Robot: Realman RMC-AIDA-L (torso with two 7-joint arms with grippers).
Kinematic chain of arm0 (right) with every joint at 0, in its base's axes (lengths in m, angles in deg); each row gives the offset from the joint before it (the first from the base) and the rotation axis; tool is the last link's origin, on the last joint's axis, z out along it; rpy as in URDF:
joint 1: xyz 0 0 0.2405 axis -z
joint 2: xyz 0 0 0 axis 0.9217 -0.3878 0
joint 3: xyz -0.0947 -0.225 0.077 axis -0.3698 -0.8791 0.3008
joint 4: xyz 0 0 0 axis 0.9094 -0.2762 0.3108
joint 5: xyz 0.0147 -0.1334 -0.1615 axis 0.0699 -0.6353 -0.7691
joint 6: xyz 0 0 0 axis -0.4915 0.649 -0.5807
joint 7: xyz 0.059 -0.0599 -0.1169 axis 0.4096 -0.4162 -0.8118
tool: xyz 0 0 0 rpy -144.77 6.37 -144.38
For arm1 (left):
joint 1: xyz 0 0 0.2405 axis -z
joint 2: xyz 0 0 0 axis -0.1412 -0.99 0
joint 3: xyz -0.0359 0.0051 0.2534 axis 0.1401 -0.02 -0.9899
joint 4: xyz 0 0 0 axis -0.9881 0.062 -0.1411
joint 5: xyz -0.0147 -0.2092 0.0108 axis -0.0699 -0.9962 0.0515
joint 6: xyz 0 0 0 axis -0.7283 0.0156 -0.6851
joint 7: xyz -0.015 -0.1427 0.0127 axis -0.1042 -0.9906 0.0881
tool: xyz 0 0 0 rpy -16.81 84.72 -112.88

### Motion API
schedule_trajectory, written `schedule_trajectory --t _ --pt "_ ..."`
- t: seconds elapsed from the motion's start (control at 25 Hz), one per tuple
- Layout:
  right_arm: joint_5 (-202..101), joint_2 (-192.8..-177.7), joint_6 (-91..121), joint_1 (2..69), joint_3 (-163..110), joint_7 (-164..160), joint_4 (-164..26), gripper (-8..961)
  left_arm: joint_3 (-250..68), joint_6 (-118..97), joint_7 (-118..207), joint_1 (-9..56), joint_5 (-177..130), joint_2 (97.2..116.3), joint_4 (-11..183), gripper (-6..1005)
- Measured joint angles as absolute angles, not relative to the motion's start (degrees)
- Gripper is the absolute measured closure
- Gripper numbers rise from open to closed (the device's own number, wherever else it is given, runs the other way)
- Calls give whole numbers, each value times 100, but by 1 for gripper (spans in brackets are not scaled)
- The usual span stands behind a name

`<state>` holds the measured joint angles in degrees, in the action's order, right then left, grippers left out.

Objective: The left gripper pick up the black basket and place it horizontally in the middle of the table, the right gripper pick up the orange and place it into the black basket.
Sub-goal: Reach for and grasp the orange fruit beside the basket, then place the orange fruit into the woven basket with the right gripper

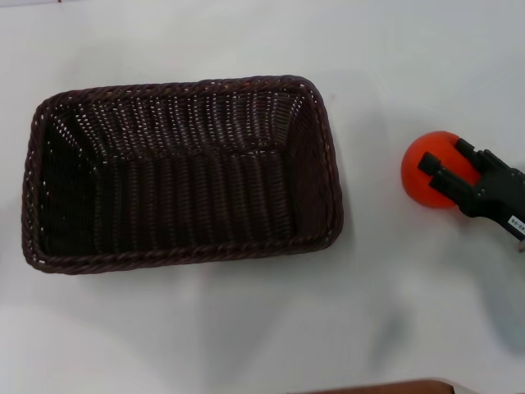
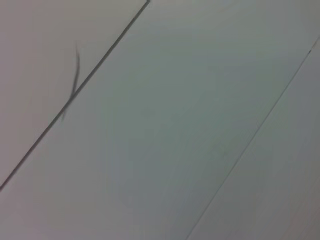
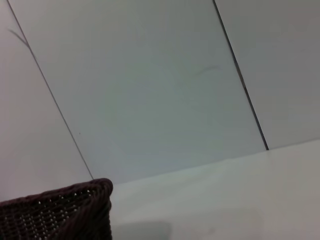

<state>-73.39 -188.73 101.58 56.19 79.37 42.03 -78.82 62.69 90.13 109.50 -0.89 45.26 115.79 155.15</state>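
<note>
The black basket [image 1: 180,176] lies lengthwise on the white table [image 1: 246,328], left of centre in the head view, and it holds nothing. One of its corners shows in the right wrist view [image 3: 60,212]. The orange [image 1: 431,168] sits on the table to the right of the basket, well apart from it. My right gripper [image 1: 451,170] reaches in from the right edge and overlaps the orange's right side; I cannot tell whether it grips the fruit. The left gripper is out of view.
A brown edge [image 1: 385,387] shows at the bottom of the head view. The left wrist view shows only pale wall panels with a dark seam [image 2: 75,92]. The right wrist view shows the same kind of wall [image 3: 150,90] behind the table.
</note>
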Motion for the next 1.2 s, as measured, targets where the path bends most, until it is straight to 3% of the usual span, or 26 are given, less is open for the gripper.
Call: schedule_trajectory --t 0.16,0.52,0.72,0.84,1.2 --pt "-7339 -18851 10131 5602 7926 4227 -7877 159 6352 9039 10942 -142 4444 11582 15462 113" --pt "-7340 -18841 10107 5582 7923 4344 -7899 401 6468 9107 10940 -81 4428 11564 15215 114" --pt "-7340 -18833 10115 5577 7949 4400 -7893 641 6468 9107 10934 -52 4426 11561 15202 114" --pt "-7326 -18830 10272 5614 7965 4402 -7932 720 6455 9106 10932 -41 4424 11561 15155 114" --pt "-7278 -18549 11769 5747 8538 4684 -8073 835 6470 9111 10943 -29 4417 11562 15108 114"
